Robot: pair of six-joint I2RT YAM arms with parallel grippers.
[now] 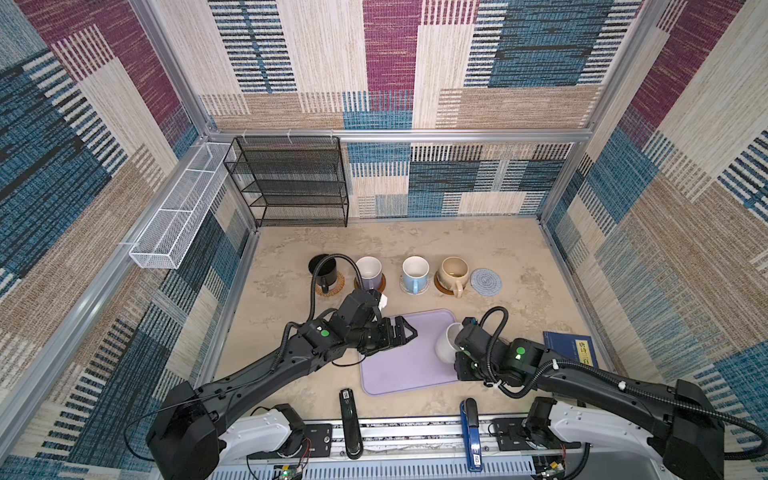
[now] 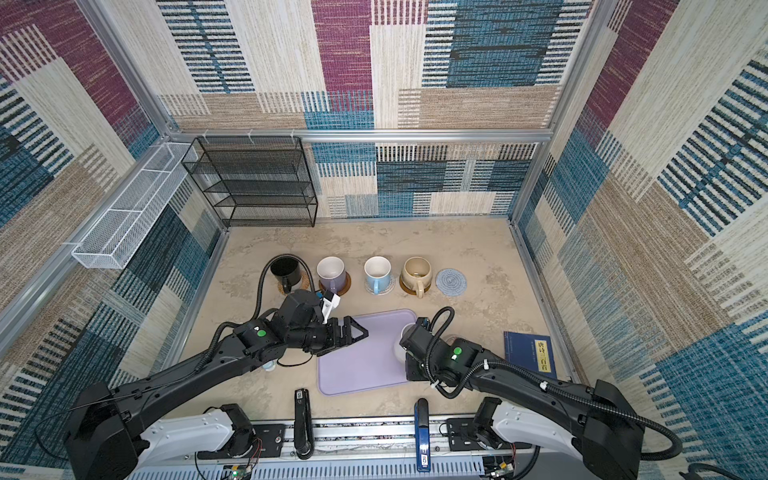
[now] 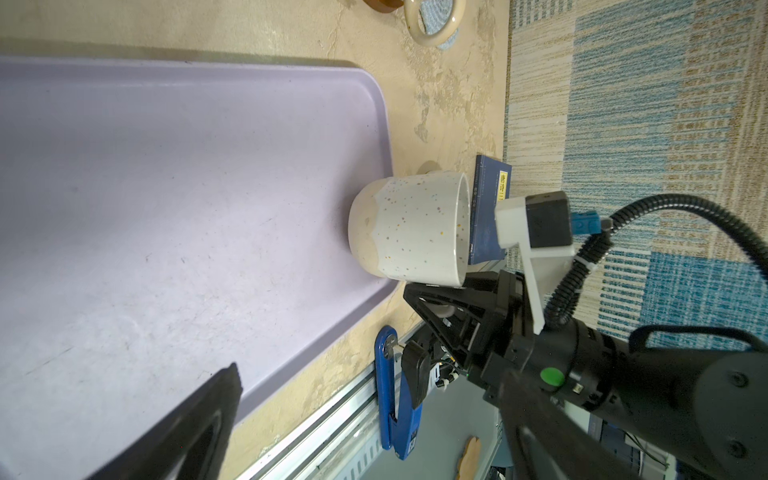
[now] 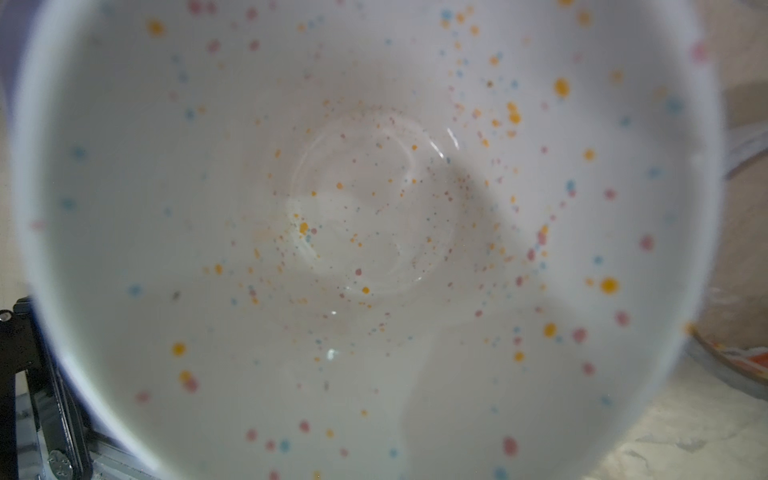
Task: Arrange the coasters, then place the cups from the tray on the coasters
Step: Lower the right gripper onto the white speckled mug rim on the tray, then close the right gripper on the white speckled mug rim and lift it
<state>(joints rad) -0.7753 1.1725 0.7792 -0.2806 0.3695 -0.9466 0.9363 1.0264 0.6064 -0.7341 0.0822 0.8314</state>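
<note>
Now right claw (image 3: 442,305) closing on speckled cup (image 3: 415,232) at tray (image 3: 166,166) edge; left claw (image 1: 409,332) agape.

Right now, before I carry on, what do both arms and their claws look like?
The left arm and right arm are black with white base housings, a green dot at each wrist and a looped ribbed black cable. A white bracket carries the right wrist's black camera with its blue plug. The left claw and right claw have black, triangular open-frame fingers.
</note>
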